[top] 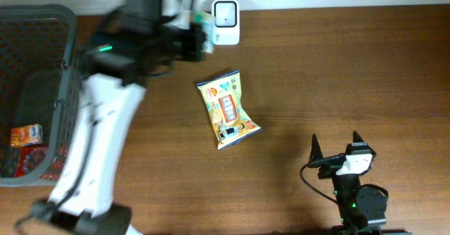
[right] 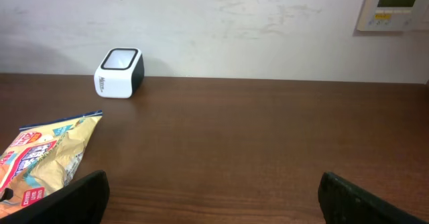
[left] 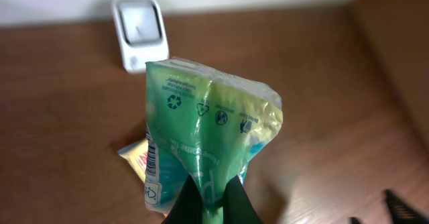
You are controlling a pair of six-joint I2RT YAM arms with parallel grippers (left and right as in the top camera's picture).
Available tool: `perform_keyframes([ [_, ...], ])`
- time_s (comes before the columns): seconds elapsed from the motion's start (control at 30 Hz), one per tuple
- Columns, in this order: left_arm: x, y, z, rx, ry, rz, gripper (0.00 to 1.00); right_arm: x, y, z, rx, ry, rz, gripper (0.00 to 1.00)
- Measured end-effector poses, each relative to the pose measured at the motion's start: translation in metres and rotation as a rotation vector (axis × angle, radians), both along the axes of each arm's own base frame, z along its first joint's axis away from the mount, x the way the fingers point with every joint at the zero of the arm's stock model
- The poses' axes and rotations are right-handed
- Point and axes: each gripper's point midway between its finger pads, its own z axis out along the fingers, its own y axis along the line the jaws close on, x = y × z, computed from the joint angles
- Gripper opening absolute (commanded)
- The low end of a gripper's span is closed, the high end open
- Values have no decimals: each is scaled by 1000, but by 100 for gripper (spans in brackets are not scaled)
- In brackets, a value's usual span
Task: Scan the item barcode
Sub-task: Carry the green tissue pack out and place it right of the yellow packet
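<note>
left gripper [left: 209, 192] clamped on green packet [left: 209, 113] | right gripper [right: 221, 198] jaws apart | risk: barcode [left: 153, 155] angled off scanner [left: 139, 31] at far table [left: 60, 123] edge, likely no read

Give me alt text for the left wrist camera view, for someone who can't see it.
The left claw, shut, pinches a green crinkly plastic snack packet upright above a brown wooden table. A white box-shaped scanner sits behind it, and the corner of a yellow snack bag peeks out lower left.
</note>
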Motion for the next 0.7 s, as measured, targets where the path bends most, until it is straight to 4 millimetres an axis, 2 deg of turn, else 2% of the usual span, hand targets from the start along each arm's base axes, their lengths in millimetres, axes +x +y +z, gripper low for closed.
perform_keyframes([
  [0.17, 11, -65, -86, 132, 126, -59, 0, 0, 0, 0, 0, 0, 0, 98],
  [0.23, 12, -82, -117, 161, 180, -47, 0, 0, 0, 0, 0, 0, 0, 98],
  [0.27, 14, -93, -139, 176, 215, -32, 0, 0, 0, 0, 0, 0, 0, 99],
  [0.4, 20, -114, -185, 175, 283, 28, 0, 0, 0, 0, 0, 0, 0, 98],
  [0.47, 23, -128, -206, 170, 298, 48, 6, 0, 0, 0, 1, 0, 1, 98],
  [0.57, 20, -145, -225, 169, 310, 41, 8, 0, 0, 0, 0, 0, 0, 98],
  [0.63, 14, -154, -239, 185, 329, 25, 19, 0, 0, 0, 0, 0, 0, 98],
  [0.67, 12, -156, -242, 189, 334, 23, 35, 0, 0, 0, 0, 0, 0, 98],
  [0.7, 12, -156, -246, 191, 341, 27, 43, 0, 0, 0, 0, 0, 0, 98],
])
